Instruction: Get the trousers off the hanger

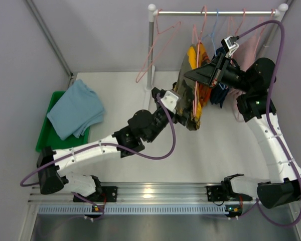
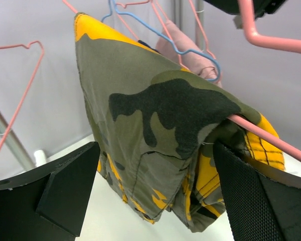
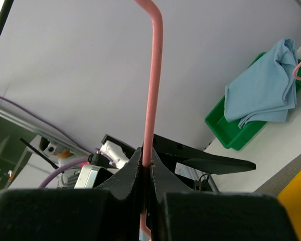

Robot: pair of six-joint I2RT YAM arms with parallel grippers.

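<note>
Grey-green camouflage trousers with black and yellow patches hang folded over a pink hanger (image 1: 196,93) on the rack. In the left wrist view the trousers (image 2: 160,125) fill the middle, draped over the hanger's bar (image 2: 273,139). My left gripper (image 2: 156,150) is open, one finger on each side of the cloth's lower part and apart from it; from above it (image 1: 183,116) sits at the trousers' near side. My right gripper (image 3: 146,163) is shut on the pink hanger wire (image 3: 153,75); from above it (image 1: 195,75) is just right of the trousers. Light blue trousers (image 1: 75,108) lie on the green bin.
The green bin (image 1: 44,138) stands at the far left, also in the right wrist view (image 3: 231,131). The rack's white post (image 1: 151,47) stands at the back, with an empty pink hanger (image 1: 149,55). An orange-red pair (image 1: 205,94), a navy pair (image 1: 220,94) and a pink garment (image 1: 248,50) hang right of the trousers.
</note>
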